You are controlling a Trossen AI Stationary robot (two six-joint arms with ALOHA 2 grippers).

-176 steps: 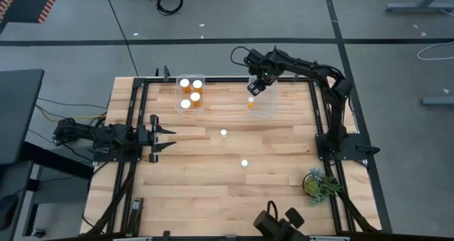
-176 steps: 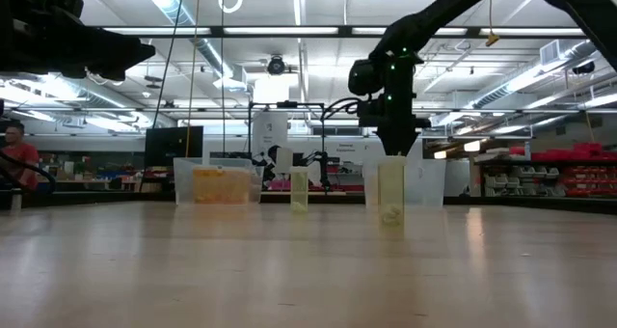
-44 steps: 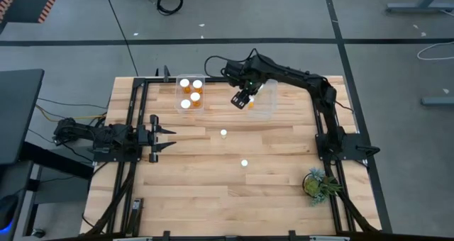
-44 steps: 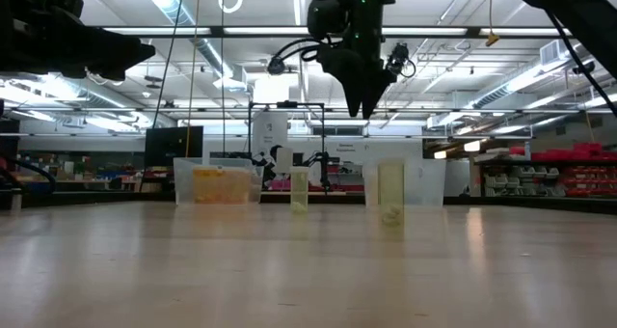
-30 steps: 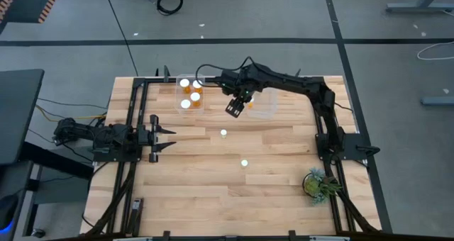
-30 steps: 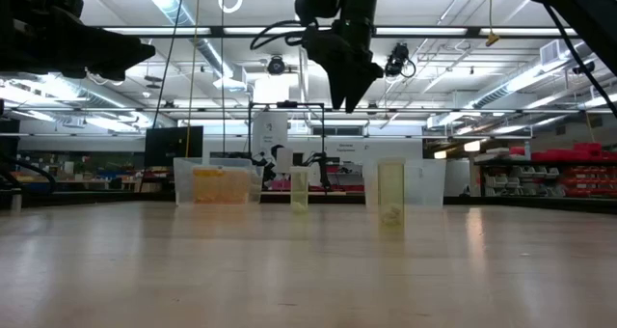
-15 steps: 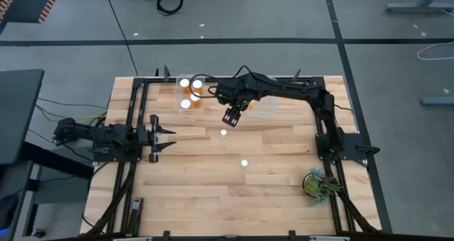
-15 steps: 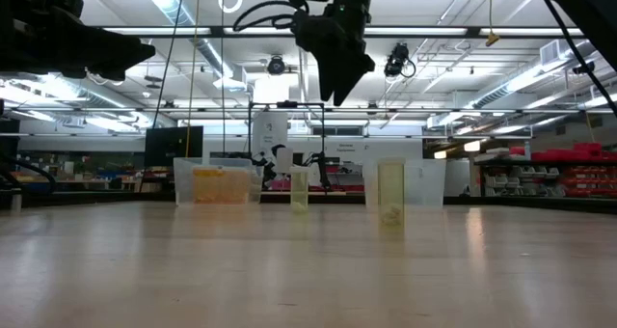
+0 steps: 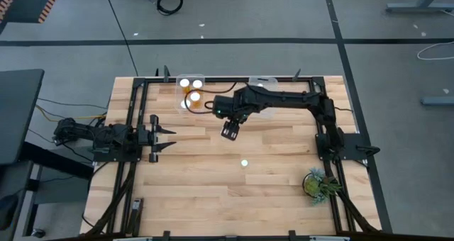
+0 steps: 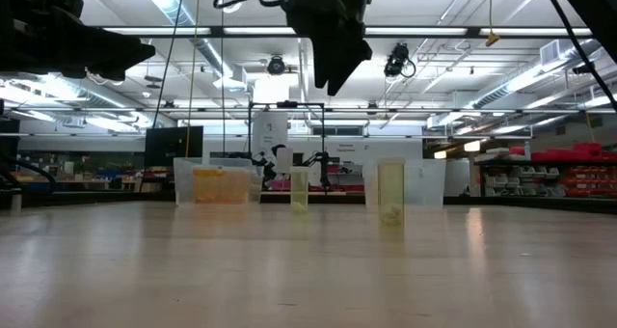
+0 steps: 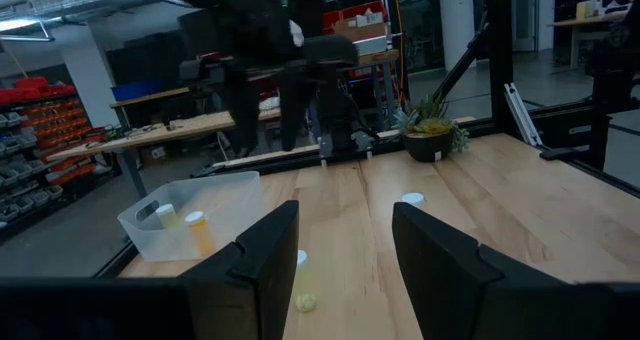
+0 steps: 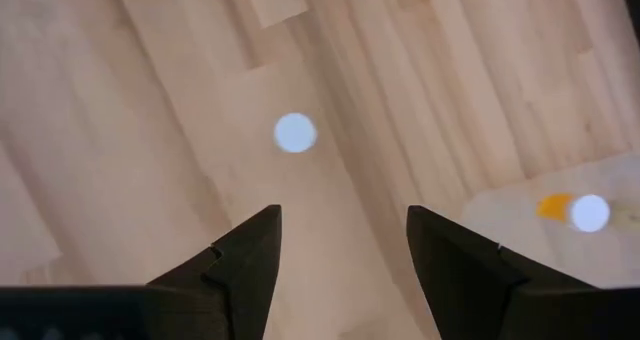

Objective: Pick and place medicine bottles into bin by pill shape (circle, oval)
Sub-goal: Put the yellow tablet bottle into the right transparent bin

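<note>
My right gripper (image 9: 228, 132) hangs open above the table's middle, fingers pointing down. In the right wrist view (image 12: 342, 215), a medicine bottle's white cap (image 12: 295, 133) shows below and ahead of the fingers. The bottle stands upright on the wood (image 10: 300, 189), and the gripper hides it in the high view. A second bottle (image 9: 244, 163) stands nearer the front edge (image 10: 390, 194). My left gripper (image 9: 169, 133) waits open at the table's left (image 11: 345, 220).
A clear bin (image 9: 177, 92) at the far left-centre holds several bottles. A second clear bin (image 9: 261, 80) lies mostly under my right arm. The right wrist view shows one bottle (image 12: 578, 211) inside a bin. A green plant (image 9: 317, 183) stands at the near right corner.
My right gripper has gone from the far bin toward the table's near edge and left. It now hangs over the standing bottle in the middle. The bottle my right gripper held is now in the far bin; the other bottles and the bins have stayed where they were.
</note>
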